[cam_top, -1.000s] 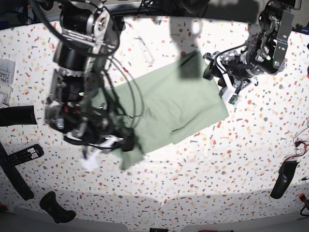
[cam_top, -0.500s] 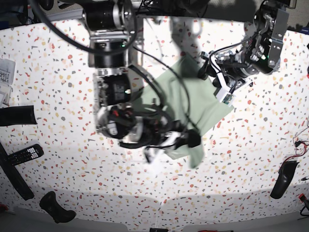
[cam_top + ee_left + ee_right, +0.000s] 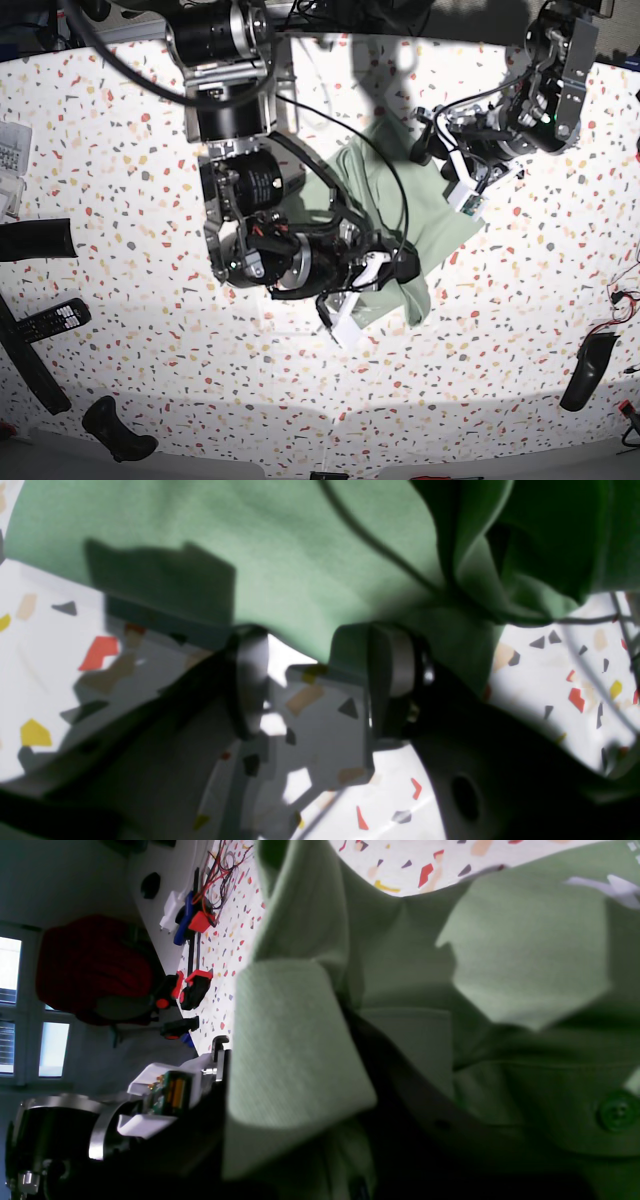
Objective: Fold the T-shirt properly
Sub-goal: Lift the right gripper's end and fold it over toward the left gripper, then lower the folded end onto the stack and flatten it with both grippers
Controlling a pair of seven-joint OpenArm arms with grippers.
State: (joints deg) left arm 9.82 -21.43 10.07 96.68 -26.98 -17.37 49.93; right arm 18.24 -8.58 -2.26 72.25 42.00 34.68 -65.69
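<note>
The T-shirt (image 3: 400, 215) is lying on the speckled tabletop (image 3: 120, 150) near the middle of the base view, bunched and partly doubled over, with 1 end lifted off the surface. The right tool (image 3: 398, 268) is reaching across from that view's left side and is pinching a fold of the green cloth, which is hanging over and below it in a drooping corner. In the right wrist view the T-shirt (image 3: 500, 965) is filling most of the picture, a folded flap is draping over the dark finger, and 1 small green button (image 3: 618, 1111) is showing at the lower right edge. The left tool (image 3: 432, 150) is sitting at the T-shirt's far edge on the base view's right. In the left wrist view its 2 fingers (image 3: 247, 680) are standing apart, with bare tabletop (image 3: 320, 715) showing between them, and the cloth's edge (image 3: 300, 580) is lying across their tips; whether either finger is touching the cloth I cannot tell. A dark remote control (image 3: 52, 320) is resting well apart from the T-shirt at the base view's left edge.
</note>
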